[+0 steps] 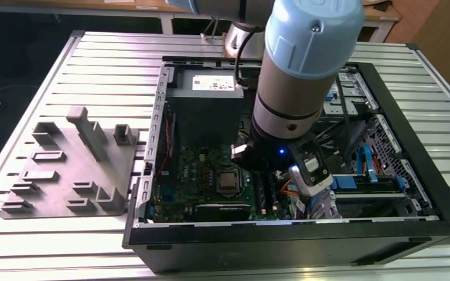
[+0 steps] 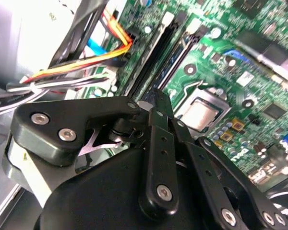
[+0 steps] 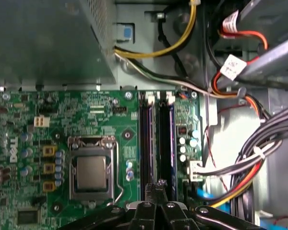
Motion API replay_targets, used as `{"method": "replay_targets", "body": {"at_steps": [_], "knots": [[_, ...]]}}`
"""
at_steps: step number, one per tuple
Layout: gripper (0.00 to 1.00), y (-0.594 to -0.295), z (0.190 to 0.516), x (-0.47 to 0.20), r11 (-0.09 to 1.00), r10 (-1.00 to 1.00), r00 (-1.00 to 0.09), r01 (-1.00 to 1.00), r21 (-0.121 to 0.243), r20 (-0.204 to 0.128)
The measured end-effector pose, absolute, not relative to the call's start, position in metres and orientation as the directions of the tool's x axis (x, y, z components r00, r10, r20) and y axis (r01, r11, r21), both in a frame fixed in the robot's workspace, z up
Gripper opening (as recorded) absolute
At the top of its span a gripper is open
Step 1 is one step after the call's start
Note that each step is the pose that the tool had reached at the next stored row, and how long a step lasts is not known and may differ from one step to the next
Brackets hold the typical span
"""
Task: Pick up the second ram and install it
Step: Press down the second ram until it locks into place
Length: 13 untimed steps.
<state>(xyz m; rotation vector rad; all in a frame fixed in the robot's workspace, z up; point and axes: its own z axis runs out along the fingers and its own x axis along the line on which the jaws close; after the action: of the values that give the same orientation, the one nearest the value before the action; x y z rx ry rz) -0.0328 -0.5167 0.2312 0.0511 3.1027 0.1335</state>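
Gripper (image 3: 155,188) over motherboard (image 3: 62,115) memory slots (image 3: 156,143) | fingers closed together | second ram possibly seated, unclear

The black hand (image 2: 156,103) hangs close over the green motherboard's (image 2: 240,72) long black slots (image 2: 168,43).

One arm (image 1: 292,76) with one pincer (image 3: 156,191) reaches into one open computer case (image 1: 412,175) on one bench (image 1: 108,76), beside one grey holder block (image 1: 68,170); inside lie one green motherboard (image 3: 62,120), one processor socket (image 3: 92,172) and two long memory slots (image 3: 156,139).
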Motion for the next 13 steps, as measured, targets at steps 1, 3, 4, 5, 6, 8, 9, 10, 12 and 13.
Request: {"method": "replay_targets", "body": {"at_steps": [1, 3, 4, 5, 6, 8, 9, 10, 12, 13], "knots": [[0.07, -0.519, 0.231, -0.033, 0.996, 0.034, -0.999, 0.031, 0.086, -0.034], [0.07, -0.523, 0.231, -0.033, 0.996, 0.034, -0.999, 0.031, 0.086, -0.034], [0.07, -0.524, 0.231, -0.033, 0.996, 0.034, -0.999, 0.031, 0.086, -0.034], [0.07, -0.526, 0.231, -0.033, 0.996, 0.034, -0.999, 0.031, 0.086, -0.034], [0.07, -0.528, 0.231, -0.033, 0.996, 0.034, -0.999, 0.031, 0.086, -0.034], [0.07, -0.53, 0.231, -0.033, 0.996, 0.035, -0.999, 0.031, 0.086, -0.034], [0.07, -0.531, 0.231, -0.033, 0.996, 0.034, -0.999, 0.031, 0.086, -0.034], [0.07, -0.532, 0.231, -0.033, 0.996, 0.034, -0.999, 0.031, 0.086, -0.034], [0.07, -0.533, 0.23, -0.033, 0.996, 0.034, -0.999, 0.031, 0.086, -0.034], [0.07, -0.533, 0.23, -0.033, 0.996, 0.034, -0.999, 0.031, 0.086, -0.034]]}}
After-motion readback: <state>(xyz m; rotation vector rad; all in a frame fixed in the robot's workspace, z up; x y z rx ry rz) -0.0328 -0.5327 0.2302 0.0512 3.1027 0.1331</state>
